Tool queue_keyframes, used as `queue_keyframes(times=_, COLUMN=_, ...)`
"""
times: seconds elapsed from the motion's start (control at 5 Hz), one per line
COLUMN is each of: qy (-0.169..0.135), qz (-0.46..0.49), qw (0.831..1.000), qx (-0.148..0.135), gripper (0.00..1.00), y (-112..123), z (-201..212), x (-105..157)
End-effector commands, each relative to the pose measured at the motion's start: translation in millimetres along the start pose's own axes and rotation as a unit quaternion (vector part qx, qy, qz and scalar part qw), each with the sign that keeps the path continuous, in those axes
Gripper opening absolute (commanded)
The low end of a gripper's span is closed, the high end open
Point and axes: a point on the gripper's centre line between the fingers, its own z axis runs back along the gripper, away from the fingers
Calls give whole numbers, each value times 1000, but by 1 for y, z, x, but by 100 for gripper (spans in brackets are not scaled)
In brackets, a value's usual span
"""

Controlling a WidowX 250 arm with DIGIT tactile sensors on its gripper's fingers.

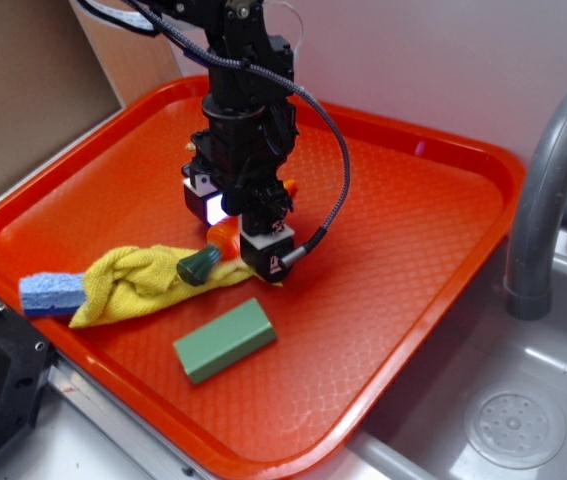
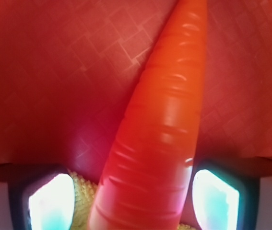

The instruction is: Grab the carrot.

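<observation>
The carrot [image 1: 221, 236] lies on the red tray [image 1: 413, 250], its dark green cap [image 1: 198, 265] resting on a yellow cloth [image 1: 133, 285]. My gripper [image 1: 235, 228] is lowered over it, one finger on each side of the orange body. In the wrist view the carrot [image 2: 159, 124] runs up the middle, its point towards the top. It sits between the left finger pad [image 2: 52, 201] and the right finger pad [image 2: 215, 199]. A strip of yellow cloth [image 2: 83, 191] shows between the left pad and the carrot, while the right pad sits very close to it. The jaws stand open around the carrot.
A green block [image 1: 225, 340] lies on the tray in front of the cloth. A blue sponge [image 1: 51, 293] sits at the cloth's left end. To the right of the tray are a grey faucet [image 1: 548, 190] and a sink basin [image 1: 513, 420].
</observation>
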Motion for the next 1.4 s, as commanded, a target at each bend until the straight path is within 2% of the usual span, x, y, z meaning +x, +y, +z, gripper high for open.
queue_keyframes(times=0.0, qy=-64, qz=-51, qw=996, qx=36, gripper=0, y=1, z=36, x=11)
queue_keyframes(times=0.2, qy=-71, qz=-68, qw=993, qx=62, gripper=0, y=8, z=44, x=19)
queue_keyframes(times=0.4, qy=-80, qz=-65, qw=993, qx=57, gripper=0, y=30, z=88, x=23)
queue_keyframes(times=0.6, qy=-103, qz=-40, qw=994, qx=-16, gripper=0, y=72, z=134, x=22)
queue_keyframes(times=0.8, qy=-128, qz=1, qw=990, qx=-51, gripper=0, y=95, z=169, x=5)
queue_keyframes(times=1.0, qy=-151, qz=9, qw=986, qx=-74, gripper=0, y=104, z=172, x=-12)
queue_keyframes(times=1.2, qy=-161, qz=-22, qw=984, qx=-70, gripper=0, y=101, z=173, x=-15)
